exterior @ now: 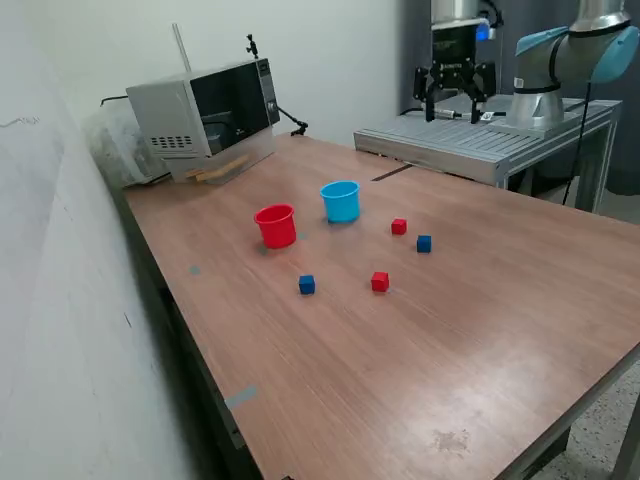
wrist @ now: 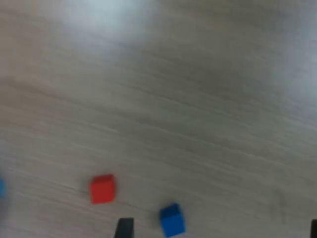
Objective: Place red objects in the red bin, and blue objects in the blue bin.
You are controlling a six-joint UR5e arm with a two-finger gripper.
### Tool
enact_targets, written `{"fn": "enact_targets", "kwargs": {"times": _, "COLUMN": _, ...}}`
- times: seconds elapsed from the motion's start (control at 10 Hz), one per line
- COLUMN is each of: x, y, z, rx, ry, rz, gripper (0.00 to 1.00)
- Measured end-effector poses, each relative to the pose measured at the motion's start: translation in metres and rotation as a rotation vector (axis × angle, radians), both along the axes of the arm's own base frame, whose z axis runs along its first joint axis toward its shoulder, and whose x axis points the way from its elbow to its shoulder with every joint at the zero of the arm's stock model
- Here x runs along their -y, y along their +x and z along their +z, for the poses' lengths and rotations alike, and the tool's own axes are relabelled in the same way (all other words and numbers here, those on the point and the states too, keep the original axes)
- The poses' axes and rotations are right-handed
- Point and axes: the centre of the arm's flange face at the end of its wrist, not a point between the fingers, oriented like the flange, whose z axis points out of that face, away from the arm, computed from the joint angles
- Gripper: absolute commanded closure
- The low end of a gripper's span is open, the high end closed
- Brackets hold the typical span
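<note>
From my remote seat nothing looks sorted yet; two red cubes and two blue cubes sit loose on the bench, near the red cup and blue cup; my end effector hangs empty, fingers apart, far behind.

A red cube and blue cube lie near each other on the wooden table.
</note>
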Motion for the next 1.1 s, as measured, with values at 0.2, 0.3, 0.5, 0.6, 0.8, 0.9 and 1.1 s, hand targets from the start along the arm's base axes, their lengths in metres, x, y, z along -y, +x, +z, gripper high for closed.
{"fn": "enact_targets", "kwargs": {"times": 0.2, "x": 0.047, "y": -0.017, "z": -0.052, "rx": 0.027, "ry": -0.005, "rz": 0.084, "gripper": 0.0}}
{"fn": "enact_targets", "kwargs": {"times": 0.3, "x": 0.067, "y": -0.023, "z": -0.075, "rx": 0.043, "ry": -0.004, "rz": 0.118, "gripper": 0.0}}
{"fn": "enact_targets", "kwargs": {"times": 0.5, "x": 0.095, "y": -0.039, "z": -0.104, "rx": 0.058, "ry": -0.002, "rz": 0.161, "gripper": 0.0}}
{"fn": "enact_targets", "kwargs": {"times": 0.6, "x": 0.102, "y": -0.049, "z": -0.111, "rx": 0.054, "ry": 0.0, "rz": 0.172, "gripper": 0.0}}
{"fn": "enact_targets", "kwargs": {"times": 0.8, "x": 0.103, "y": -0.073, "z": -0.123, "rx": 0.047, "ry": 0.0, "rz": 0.173, "gripper": 0.0}}
{"fn": "enact_targets", "kwargs": {"times": 0.9, "x": 0.097, "y": -0.083, "z": -0.128, "rx": 0.045, "ry": -0.002, "rz": 0.176, "gripper": 0.0}}
{"fn": "enact_targets", "kwargs": {"times": 1.1, "x": 0.079, "y": -0.103, "z": -0.135, "rx": 0.039, "ry": -0.023, "rz": 0.22, "gripper": 0.0}}
